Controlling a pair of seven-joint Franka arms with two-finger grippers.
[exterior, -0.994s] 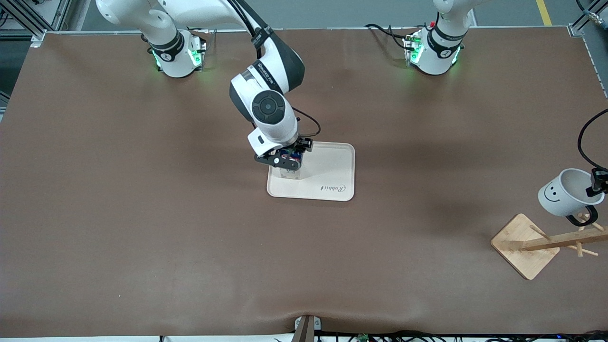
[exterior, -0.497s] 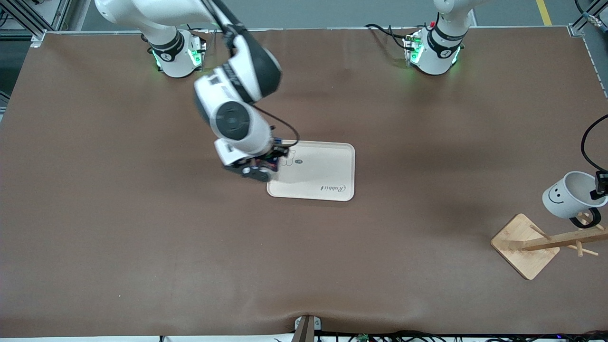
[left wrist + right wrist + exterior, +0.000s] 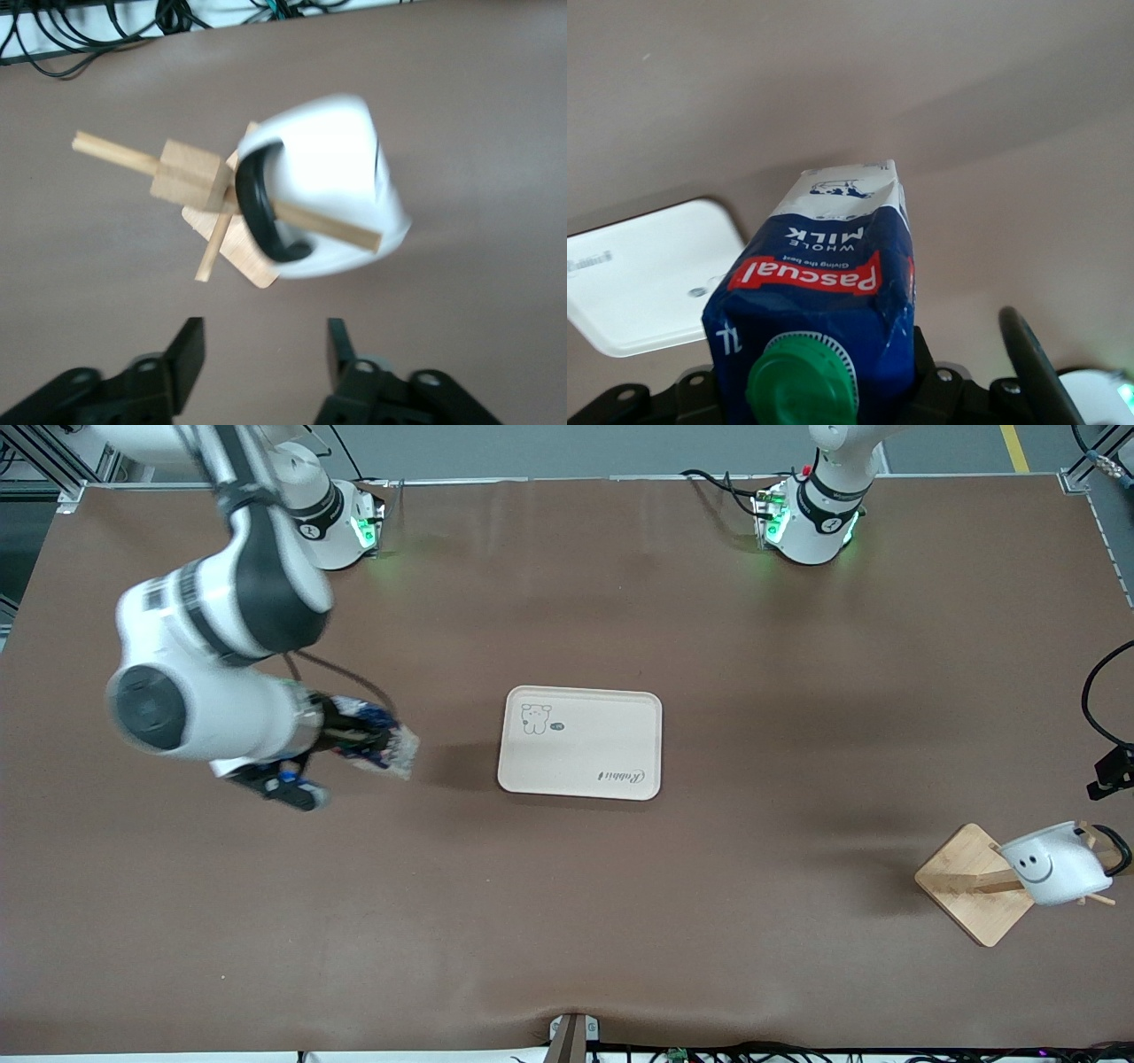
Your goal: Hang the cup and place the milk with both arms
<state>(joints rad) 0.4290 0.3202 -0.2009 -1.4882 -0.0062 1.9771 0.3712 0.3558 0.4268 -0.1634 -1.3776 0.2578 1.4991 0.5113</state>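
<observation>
Two claws are mine to watch. Nearest the front camera, at the left arm's end of the worktop (image 3: 567, 921), the cup (image 3: 1054, 865) hangs by its black handle on a peg of the wooden rack (image 3: 979, 881). The left claw (image 3: 261, 354) hovers just above it, fingers spread and gripping nothing. The tray (image 3: 580, 742) sits bare mid-worktop. Over the brown surface toward the right arm's end, the right claw (image 3: 350, 740) pinches the milk (image 3: 381, 746), roughly upright, off the tray.
</observation>
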